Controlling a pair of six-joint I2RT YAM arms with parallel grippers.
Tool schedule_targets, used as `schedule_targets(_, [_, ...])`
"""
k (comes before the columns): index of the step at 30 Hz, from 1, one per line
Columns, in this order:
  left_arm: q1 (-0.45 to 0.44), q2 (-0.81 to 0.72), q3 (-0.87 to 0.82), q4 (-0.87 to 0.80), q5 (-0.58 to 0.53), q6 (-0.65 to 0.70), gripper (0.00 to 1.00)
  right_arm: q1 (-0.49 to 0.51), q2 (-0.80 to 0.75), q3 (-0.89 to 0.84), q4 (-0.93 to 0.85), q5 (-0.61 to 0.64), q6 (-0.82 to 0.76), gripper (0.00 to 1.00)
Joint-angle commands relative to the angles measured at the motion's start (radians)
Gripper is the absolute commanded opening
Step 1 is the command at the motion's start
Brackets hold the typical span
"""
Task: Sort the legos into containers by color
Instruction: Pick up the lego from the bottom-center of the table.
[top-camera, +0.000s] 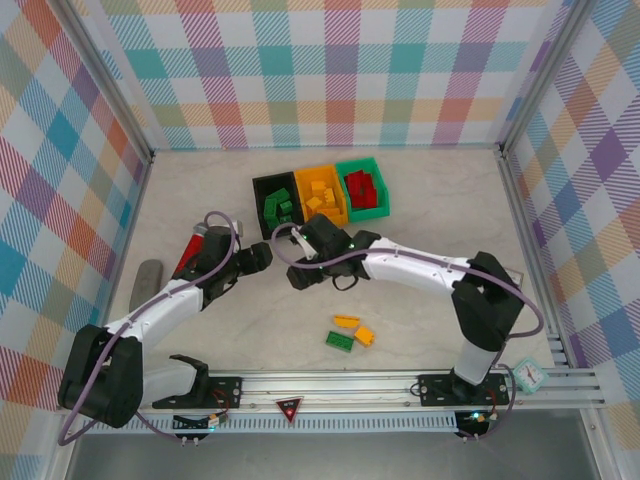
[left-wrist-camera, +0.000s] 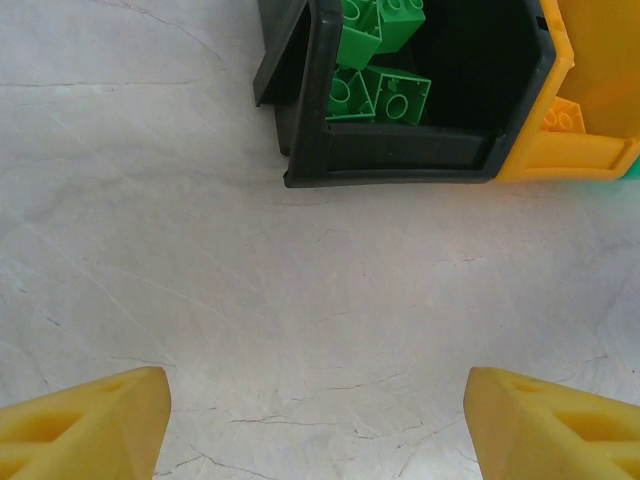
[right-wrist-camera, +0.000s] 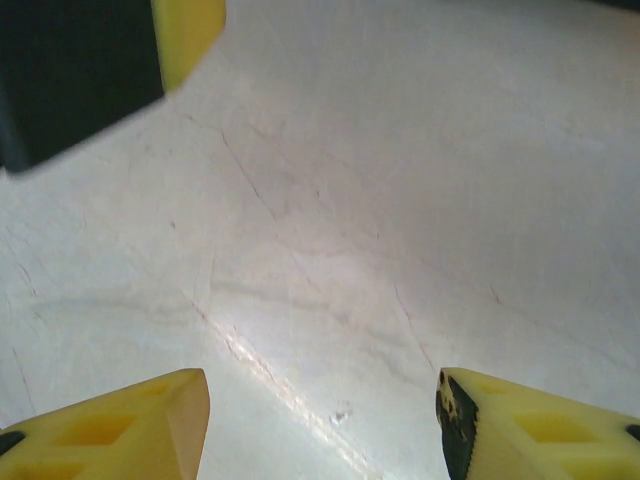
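In front of the black bin (top-camera: 268, 186), the left hand (top-camera: 262, 256) hangs released over the bare worktop (top-camera: 420, 310), its yellow fingers (left-wrist-camera: 85, 425) spread apart. Just right of it, also before the bins, the right hand (right-wrist-camera: 320, 420) is likewise released and empty. The black bin holds green bricks (left-wrist-camera: 378, 95), the orange-yellow bin (top-camera: 336, 215) yellow ones and the green bin (top-camera: 383, 195) red ones. Three loose bricks (top-camera: 350, 332) lie well in front of the bins.
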Motion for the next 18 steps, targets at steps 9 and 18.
schedule_targets(9, [0.014, 0.010, -0.013, 0.015, 0.005, -0.007, 0.77, 0.080, -0.198, -0.221, -0.004, 0.108, 0.044, 0.63])
schedule_targets(18, [0.013, 0.043, -0.012, 0.029, 0.018, -0.011, 0.77, 0.112, -0.313, -0.337, -0.096, 0.134, 0.068, 0.63])
